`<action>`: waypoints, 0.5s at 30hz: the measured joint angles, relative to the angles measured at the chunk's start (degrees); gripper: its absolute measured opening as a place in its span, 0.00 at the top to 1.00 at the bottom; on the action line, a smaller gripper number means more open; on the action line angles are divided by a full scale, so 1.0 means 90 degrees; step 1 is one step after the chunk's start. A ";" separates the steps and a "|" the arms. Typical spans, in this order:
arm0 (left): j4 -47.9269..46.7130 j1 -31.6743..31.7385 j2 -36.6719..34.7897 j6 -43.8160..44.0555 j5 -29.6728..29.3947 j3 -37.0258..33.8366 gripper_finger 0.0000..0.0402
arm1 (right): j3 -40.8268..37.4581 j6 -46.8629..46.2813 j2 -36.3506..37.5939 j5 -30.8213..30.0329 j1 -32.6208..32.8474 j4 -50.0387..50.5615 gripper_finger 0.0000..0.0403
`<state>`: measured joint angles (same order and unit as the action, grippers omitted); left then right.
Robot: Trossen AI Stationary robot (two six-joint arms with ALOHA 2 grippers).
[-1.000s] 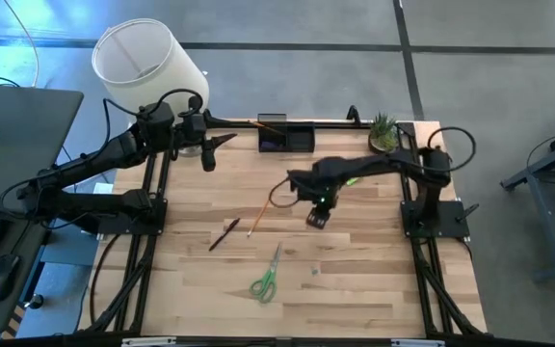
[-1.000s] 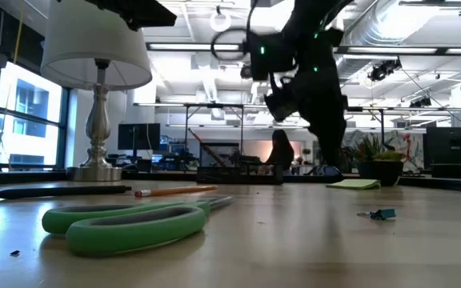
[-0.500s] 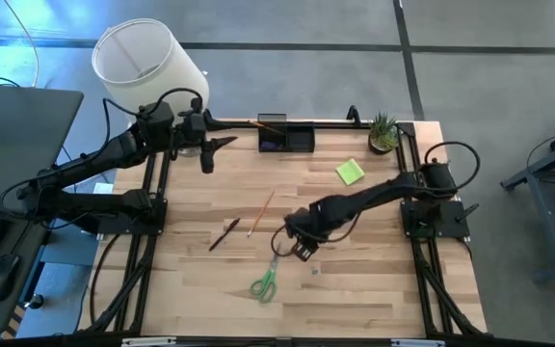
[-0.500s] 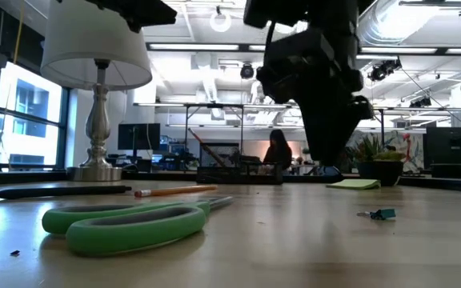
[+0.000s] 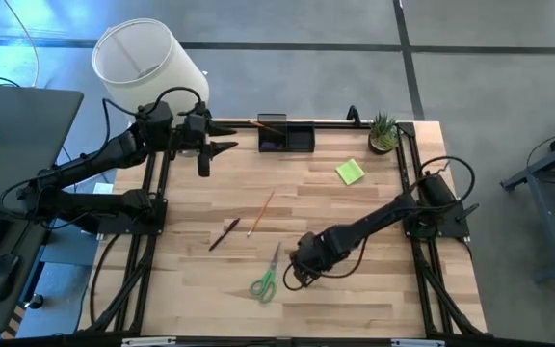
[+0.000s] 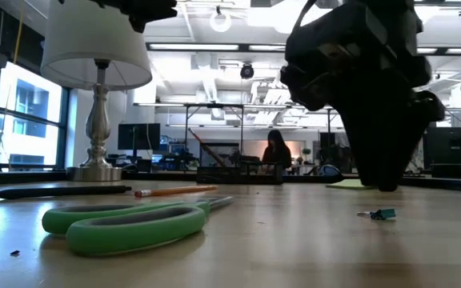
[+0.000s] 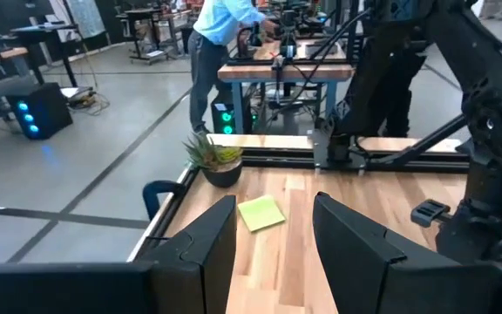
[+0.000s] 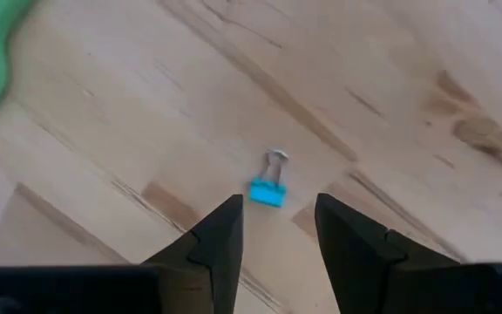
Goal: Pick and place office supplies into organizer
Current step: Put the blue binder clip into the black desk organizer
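Note:
A small blue clip (image 8: 268, 190) with a silver handle lies on the wooden table near the front, also seen in the low view (image 6: 381, 214). My right gripper (image 8: 277, 227) hovers open just above it, pointing down, fingers apart and touching nothing; in the high view it (image 5: 302, 273) hides the clip. Green-handled scissors (image 5: 264, 280), an orange pencil (image 5: 260, 212), a dark pen (image 5: 224, 234) and a lime sticky-note pad (image 5: 350, 172) lie flat on the table. The black organizer (image 5: 286, 138) stands at the far edge. My left gripper (image 5: 222, 145) waits open, raised at the far left.
A white-shaded lamp (image 5: 147, 63) stands beyond the far-left corner and a small potted plant (image 5: 383, 132) at the far right. The scissors lie just left of my right gripper. A person (image 7: 220, 35) stands in the room beyond the table.
My right gripper has swept from the table's middle toward the near edge and a little leftward, rolling about its own axis and tipping down, and now stands over the clip. My left gripper has rolled slightly in place. Nothing on the table has moved.

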<state>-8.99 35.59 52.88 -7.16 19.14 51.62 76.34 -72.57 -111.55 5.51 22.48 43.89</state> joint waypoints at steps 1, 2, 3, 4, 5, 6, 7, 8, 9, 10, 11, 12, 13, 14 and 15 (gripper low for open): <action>0.0004 0.0002 0.0000 0.0018 0.0049 0.0000 0.65 | 0.0000 -0.0088 -0.0025 -0.0061 0.0037 -0.0065 0.66; 0.0013 0.0002 0.0000 0.0044 0.0093 0.0000 0.65 | 0.0000 -0.0106 -0.0036 -0.0113 0.0063 -0.0104 0.66; 0.0031 -0.0003 0.0000 0.0069 0.0115 0.0000 0.65 | 0.0000 -0.0109 -0.0036 -0.0149 0.0088 -0.0082 0.66; 0.0052 -0.0002 0.0000 0.0121 0.0125 0.0000 0.65 | 0.0000 -0.0114 -0.0036 -0.0213 0.0101 -0.0073 0.66; 0.0066 -0.0002 0.0000 0.0156 0.0147 0.0000 0.65 | 0.0000 -0.0111 -0.0036 -0.0299 0.0103 -0.0077 0.66; 0.0076 -0.0002 0.0000 0.0165 0.0164 0.0000 0.65 | 0.0000 -0.0107 -0.0036 -0.0409 0.0101 -0.0061 0.66; 0.0108 -0.0002 0.0006 0.0180 0.0183 0.0000 0.65 | 0.0000 -0.0101 -0.0036 -0.0492 0.0101 -0.0056 0.66; 0.0163 -0.0002 0.0017 0.0192 0.0243 0.0000 0.65 | 0.0000 -0.0074 -0.0036 -0.0514 0.0092 -0.0097 0.66; 0.0172 -0.0002 0.0017 0.0227 0.0302 0.0000 0.65 | 0.0000 -0.0070 -0.0048 -0.0538 0.0089 -0.0144 0.65; 0.0173 -0.0002 0.0023 0.0255 0.0402 0.0000 0.65 | 0.0003 -0.0064 -0.0081 -0.0545 0.0089 -0.0177 0.65; 0.0202 -0.0002 0.0031 0.0281 0.0459 0.0000 0.65 | 0.0002 -0.0060 -0.0116 -0.0539 0.0085 -0.0189 0.64; 0.0204 -0.0002 0.0042 0.0298 0.0489 0.0000 0.65 | 0.0002 -0.0057 -0.0168 -0.0524 0.0084 -0.0179 0.62; 0.0196 -0.0003 0.0050 0.0301 0.0503 0.0000 0.65 | 0.0002 -0.0057 -0.0212 -0.0456 0.0085 -0.0186 0.61; 0.0183 -0.0002 0.0053 0.0302 0.0502 -0.0001 0.65 | 0.0002 -0.0059 -0.0255 -0.0374 0.0087 -0.0173 0.59; 0.0171 -0.0002 0.0054 0.0303 0.0504 0.0000 0.65 | 0.0002 -0.0057 -0.0292 -0.0303 0.0089 -0.0155 0.56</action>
<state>-7.45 35.57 53.37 -4.43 23.67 51.62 76.36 -73.08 -114.18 2.78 23.29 42.50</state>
